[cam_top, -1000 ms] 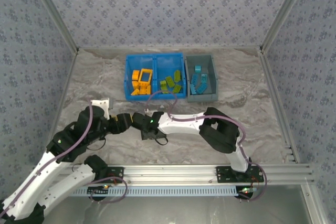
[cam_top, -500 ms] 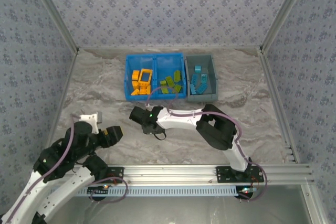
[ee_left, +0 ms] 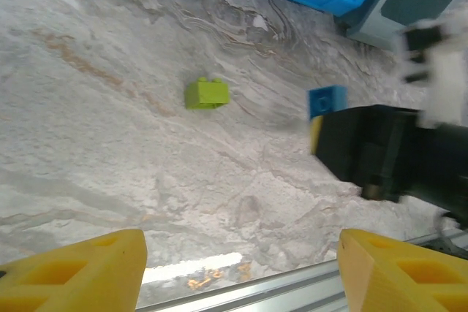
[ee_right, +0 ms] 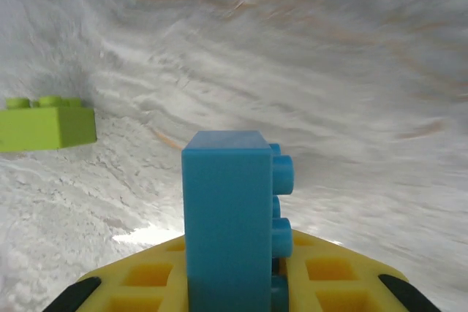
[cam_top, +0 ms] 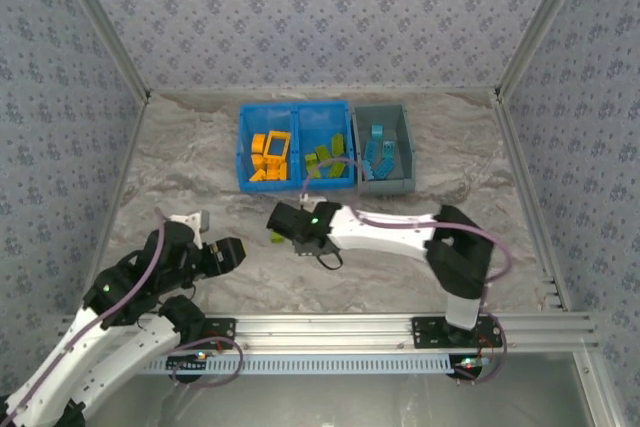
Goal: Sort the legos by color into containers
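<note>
One blue lego (ee_right: 230,217) in the right hand (cam_top: 284,219), one green lego (ee_left: 206,93) loose.

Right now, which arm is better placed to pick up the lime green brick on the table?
Left. The left jaws stand open and empty, with the lime green brick ahead of them. The right jaws are shut on a light blue brick, likely bound for the grey bin first.
</note>
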`<control>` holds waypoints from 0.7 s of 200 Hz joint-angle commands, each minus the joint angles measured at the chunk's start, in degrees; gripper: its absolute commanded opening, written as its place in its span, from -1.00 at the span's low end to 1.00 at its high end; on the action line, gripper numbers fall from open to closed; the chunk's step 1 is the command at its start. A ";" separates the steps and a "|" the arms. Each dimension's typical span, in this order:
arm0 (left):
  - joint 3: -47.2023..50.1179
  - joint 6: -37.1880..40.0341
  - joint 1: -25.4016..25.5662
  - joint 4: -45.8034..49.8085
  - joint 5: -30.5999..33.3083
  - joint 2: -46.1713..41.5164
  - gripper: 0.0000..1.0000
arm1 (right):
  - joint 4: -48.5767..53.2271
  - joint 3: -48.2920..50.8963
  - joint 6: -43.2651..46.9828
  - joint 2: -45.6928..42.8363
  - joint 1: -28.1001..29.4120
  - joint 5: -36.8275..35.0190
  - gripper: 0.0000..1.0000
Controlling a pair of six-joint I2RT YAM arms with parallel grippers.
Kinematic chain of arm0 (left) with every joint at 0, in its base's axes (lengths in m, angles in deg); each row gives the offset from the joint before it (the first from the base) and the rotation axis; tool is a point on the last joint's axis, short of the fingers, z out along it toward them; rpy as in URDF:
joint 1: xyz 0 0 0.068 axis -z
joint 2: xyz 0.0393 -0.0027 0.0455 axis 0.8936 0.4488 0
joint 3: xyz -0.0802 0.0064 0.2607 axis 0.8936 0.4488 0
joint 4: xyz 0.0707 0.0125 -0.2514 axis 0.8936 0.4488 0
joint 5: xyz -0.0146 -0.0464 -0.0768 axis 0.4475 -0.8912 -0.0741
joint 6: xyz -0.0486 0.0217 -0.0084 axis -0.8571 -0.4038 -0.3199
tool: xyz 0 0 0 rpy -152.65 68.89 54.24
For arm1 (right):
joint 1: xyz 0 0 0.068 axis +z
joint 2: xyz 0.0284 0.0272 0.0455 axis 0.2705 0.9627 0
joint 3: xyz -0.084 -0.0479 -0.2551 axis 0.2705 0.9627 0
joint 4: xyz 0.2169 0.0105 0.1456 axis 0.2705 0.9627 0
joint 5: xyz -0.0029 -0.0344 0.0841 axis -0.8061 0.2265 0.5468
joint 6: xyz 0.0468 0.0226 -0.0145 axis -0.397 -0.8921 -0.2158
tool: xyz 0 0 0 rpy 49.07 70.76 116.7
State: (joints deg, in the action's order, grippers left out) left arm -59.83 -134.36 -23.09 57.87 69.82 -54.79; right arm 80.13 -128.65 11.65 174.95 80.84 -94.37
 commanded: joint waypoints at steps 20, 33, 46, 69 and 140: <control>-1.12 -2.52 0.48 -17.61 -6.08 9.95 0.40 | 9.51 2.96 8.79 -13.02 -12.11 -8.91 -0.83; -1.95 -3.23 1.55 -22.66 -6.28 14.07 0.40 | 8.78 2.20 13.52 -13.18 -18.62 -6.62 -0.83; -3.80 -2.68 3.68 -25.82 -4.55 18.51 0.40 | 8.21 -0.13 17.91 -11.31 -23.86 -6.00 -0.83; -8.61 -0.30 7.54 -28.54 -1.25 25.99 0.40 | 9.78 -7.42 22.54 -3.69 -29.98 -8.37 -0.83; -17.08 2.97 13.02 -31.52 1.43 35.88 0.40 | 18.00 -26.01 22.54 18.00 -36.76 -17.60 -0.83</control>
State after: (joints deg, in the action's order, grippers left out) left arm -73.62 -133.55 -11.39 28.62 69.73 -20.12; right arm 92.79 -149.44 32.89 188.37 45.15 -107.22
